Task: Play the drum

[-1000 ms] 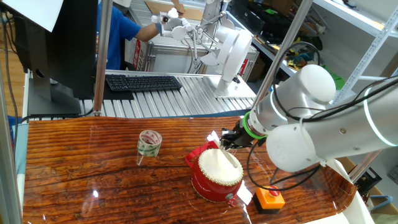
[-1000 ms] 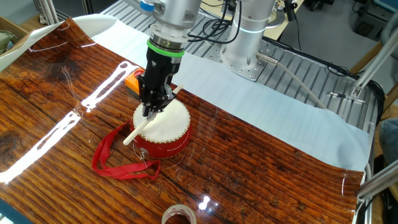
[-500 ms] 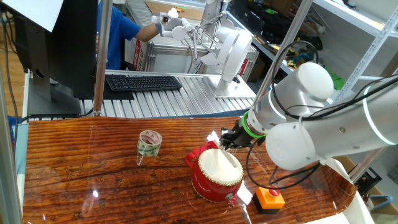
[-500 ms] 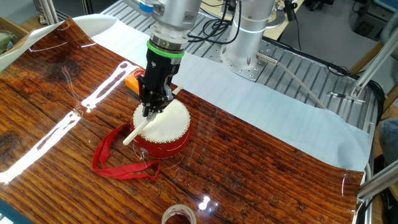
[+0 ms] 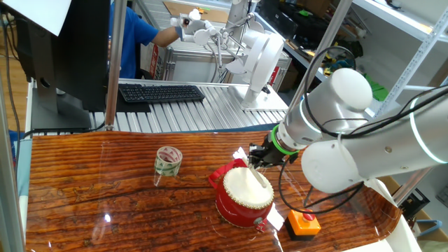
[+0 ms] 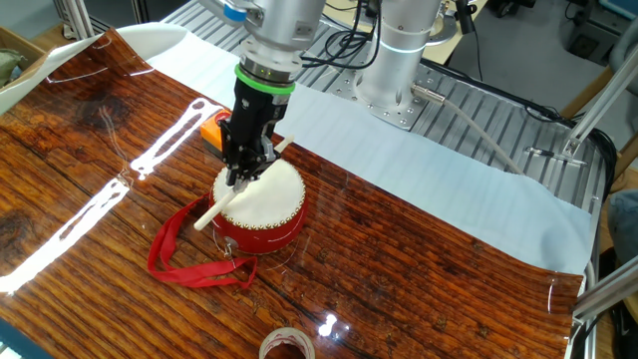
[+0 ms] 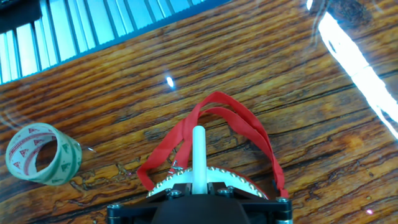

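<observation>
Drum point(image 6: 261, 203): squat, red, cream-white skin, studded rim; stands on the wooden surface point(image 6: 419, 269), red ribbon point(image 6: 184, 254) trailing from its side; fingers point(image 6: 243, 172) sit over the edge of the skin, closed narrowly on a white stick point(image 6: 221, 207); stick slants across the skin, its free end past the rim above the ribbon; patterned tape roll point(image 5: 168, 162) lies well apart on the surface; orange button box point(image 5: 304, 223) sits near the drum's other side.
</observation>
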Robot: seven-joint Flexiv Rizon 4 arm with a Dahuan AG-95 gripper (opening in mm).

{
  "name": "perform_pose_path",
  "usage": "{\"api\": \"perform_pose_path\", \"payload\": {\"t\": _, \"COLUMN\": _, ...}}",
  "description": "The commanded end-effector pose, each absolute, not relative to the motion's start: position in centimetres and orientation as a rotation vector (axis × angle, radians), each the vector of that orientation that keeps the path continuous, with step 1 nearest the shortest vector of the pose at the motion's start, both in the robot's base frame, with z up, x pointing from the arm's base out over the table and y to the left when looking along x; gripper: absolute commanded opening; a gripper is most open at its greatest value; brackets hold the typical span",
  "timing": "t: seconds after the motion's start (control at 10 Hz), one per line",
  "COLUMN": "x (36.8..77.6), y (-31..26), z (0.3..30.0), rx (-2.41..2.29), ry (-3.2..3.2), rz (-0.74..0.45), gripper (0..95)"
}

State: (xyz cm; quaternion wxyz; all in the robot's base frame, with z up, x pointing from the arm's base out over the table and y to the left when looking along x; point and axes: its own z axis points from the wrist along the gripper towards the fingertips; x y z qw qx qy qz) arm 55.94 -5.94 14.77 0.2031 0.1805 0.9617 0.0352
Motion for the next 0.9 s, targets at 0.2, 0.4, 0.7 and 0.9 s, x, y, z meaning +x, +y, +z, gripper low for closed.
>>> {"api": "perform_pose_path", "payload": {"t": 0.2, "x": 55.9, "y": -5.9, "z": 14.8, "rx": 0.524, "ry": 2.695, "rz": 0.108, "gripper": 19.0}}
{"api": "perform_pose_path", "payload": {"t": 0.4, "x": 55.9, "y": -5.9, "z": 14.8, "rx": 0.528, "ry": 2.718, "rz": 0.110, "gripper": 19.0}}
{"api": "perform_pose_path", "payload": {"t": 0.7, "x": 55.7, "y": -6.0, "z": 15.1, "rx": 0.562, "ry": 2.881, "rz": 0.096, "gripper": 19.0}}
{"api": "perform_pose_path", "payload": {"t": 0.9, "x": 54.7, "y": -6.5, "z": 16.6, "rx": 0.515, "ry": 3.031, "rz": 0.117, "gripper": 19.0}}
